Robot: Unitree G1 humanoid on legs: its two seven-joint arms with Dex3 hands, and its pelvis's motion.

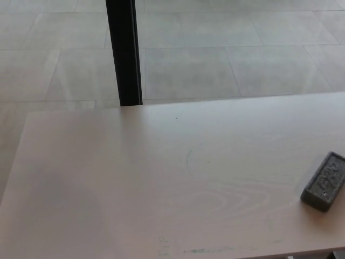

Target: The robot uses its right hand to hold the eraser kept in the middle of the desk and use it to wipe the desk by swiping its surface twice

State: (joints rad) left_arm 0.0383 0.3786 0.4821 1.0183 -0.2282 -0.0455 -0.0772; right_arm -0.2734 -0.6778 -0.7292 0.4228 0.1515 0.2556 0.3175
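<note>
Lying untouched — eraser (pixel 324 181) on desk (pixel 135 178).

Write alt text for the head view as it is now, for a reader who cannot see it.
A dark grey eraser lies alone near the right edge of a pale wooden desk, with neither robot hand in view. Faint marks show on the desk near its front edge, and beyond it a black post rises from a grey tiled floor.
</note>
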